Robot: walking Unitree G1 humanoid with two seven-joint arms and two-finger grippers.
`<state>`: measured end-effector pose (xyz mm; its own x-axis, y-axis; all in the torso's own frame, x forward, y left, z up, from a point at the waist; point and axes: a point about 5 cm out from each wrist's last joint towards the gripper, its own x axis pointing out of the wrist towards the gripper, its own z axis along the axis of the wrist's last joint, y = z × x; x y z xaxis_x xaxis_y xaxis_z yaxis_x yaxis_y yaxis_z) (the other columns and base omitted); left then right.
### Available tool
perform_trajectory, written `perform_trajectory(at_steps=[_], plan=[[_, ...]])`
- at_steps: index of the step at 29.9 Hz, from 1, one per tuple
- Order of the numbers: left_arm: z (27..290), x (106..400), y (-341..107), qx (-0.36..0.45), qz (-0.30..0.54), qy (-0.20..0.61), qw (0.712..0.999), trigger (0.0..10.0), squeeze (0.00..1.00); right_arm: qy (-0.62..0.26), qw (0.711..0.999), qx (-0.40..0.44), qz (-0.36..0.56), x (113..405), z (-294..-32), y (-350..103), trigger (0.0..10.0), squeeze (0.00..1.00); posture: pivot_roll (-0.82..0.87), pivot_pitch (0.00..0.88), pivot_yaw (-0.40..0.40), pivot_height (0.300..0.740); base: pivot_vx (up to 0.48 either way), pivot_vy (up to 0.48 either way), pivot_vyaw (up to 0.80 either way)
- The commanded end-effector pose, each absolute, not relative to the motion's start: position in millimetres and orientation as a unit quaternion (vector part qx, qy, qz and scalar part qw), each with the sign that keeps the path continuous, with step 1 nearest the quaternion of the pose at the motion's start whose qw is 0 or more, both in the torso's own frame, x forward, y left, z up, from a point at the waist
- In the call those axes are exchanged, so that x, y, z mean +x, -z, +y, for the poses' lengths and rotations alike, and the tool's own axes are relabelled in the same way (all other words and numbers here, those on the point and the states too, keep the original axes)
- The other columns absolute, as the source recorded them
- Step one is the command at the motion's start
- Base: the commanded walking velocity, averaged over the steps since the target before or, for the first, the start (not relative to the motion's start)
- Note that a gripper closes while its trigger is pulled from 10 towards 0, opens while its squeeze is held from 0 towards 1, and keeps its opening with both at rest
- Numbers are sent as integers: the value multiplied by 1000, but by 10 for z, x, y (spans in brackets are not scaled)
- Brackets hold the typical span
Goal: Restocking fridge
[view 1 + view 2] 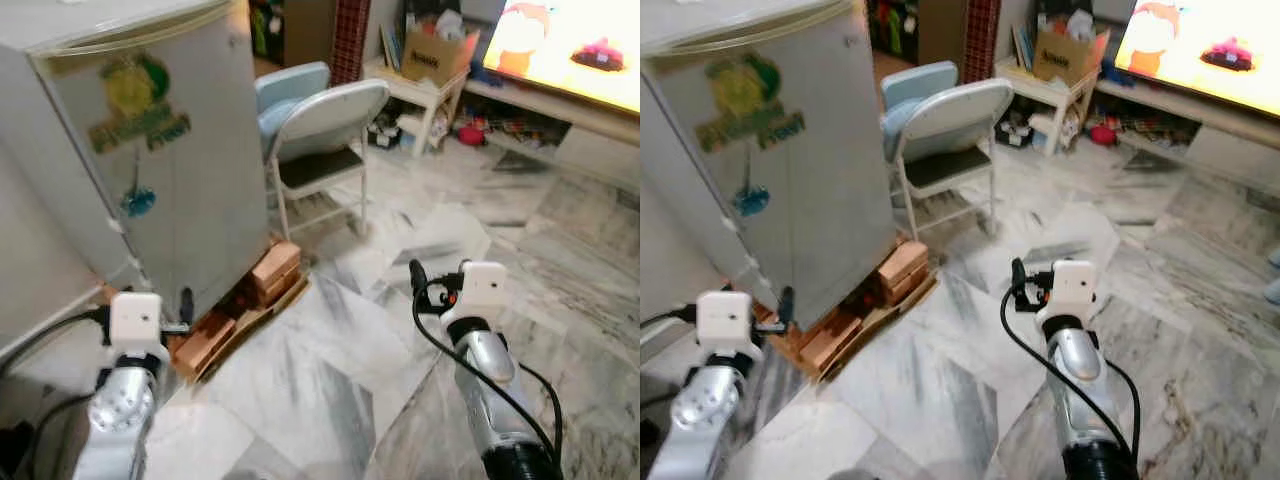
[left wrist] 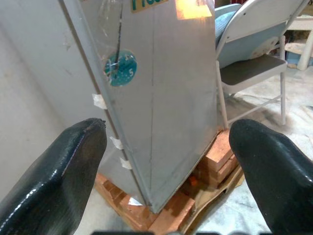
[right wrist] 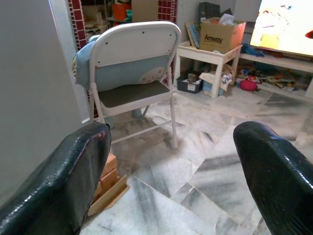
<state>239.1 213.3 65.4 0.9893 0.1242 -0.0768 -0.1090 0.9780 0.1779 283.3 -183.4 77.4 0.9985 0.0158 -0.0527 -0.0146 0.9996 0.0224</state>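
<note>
**Both pincers empty, fridge door shut**

The left pincer [image 2: 161, 161] is hanging spread wide and empty, just in front of the fridge [image 1: 150, 150] corner. The right pincer [image 3: 171, 166] is gaping too, holding nothing, well off from the fridge over the marble floor [image 1: 330, 370]. The fridge is standing on bricks [image 1: 265, 280], beside a chair [image 1: 320, 130]. Its door looks heavy, stiff and smooth; the door's edge seems the likeliest hold, since no handle is showing.
</note>
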Motion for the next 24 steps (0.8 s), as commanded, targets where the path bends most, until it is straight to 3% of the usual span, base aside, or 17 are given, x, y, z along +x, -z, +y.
perform_trajectory(at_steps=[1, 18, 24], plan=[[2094, 2416, -718, 87, 29, -56, 994, 10000, 0, 0, 999, 10, 39, 2794, -1894, -737, 10000, 0, 73, 9, -20, 740, 0, 476, 0], [2009, 2481, -713, 99, 24, -21, 995, 10000, 0, 3, 999, -21, 44, 2851, -1889, -762, 10000, 0, 67, 9, -26, 740, 0, 472, 0], [1976, 2540, -806, 95, 10, -9, 995, 10000, 0, -4, 999, -1, 44, 2850, -1838, -772, 10000, 0, 70, 19, -19, 740, 270, 399, -133]])
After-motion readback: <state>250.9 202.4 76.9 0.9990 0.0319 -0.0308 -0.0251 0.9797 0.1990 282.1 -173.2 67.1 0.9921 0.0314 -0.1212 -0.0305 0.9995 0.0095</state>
